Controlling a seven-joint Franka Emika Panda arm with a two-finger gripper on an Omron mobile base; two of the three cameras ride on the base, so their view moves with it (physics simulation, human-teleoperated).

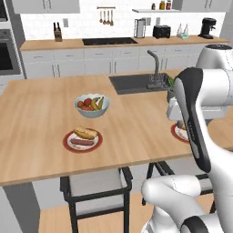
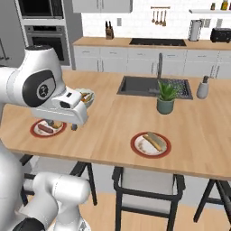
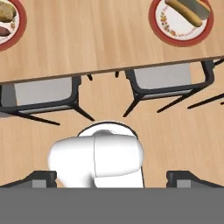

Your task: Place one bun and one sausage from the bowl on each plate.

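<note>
- Well, the claw (image 3: 114, 180) hangs spread as wide as it goes, with nothing between its tips and nothing in its hold.
- It hovers above the near edge of the table (image 1: 41, 113), looking straight down on the stools (image 3: 43, 94) tucked beneath.
- From the hand view the two plates sit at opposite top corners, so the claw is roughly between them and apart from both; I cannot tell which is nearer.
- On the robot's left, the left plate (image 1: 68, 144) carries a bun (image 1: 86, 132) and a sausage (image 1: 82, 142), side by side, their long axes running roughly along the table's near edge.
- Over on its right, the right plate (image 2: 137, 149) holds only a bun, lying at a slant to that edge.
- A pale fruit bowl (image 1: 92, 110) stands just behind the left plate, well clear of the claw.
- To my eye the right plate still lacks its sausage, so the job is not done and the arm still has one to reach for.
</note>
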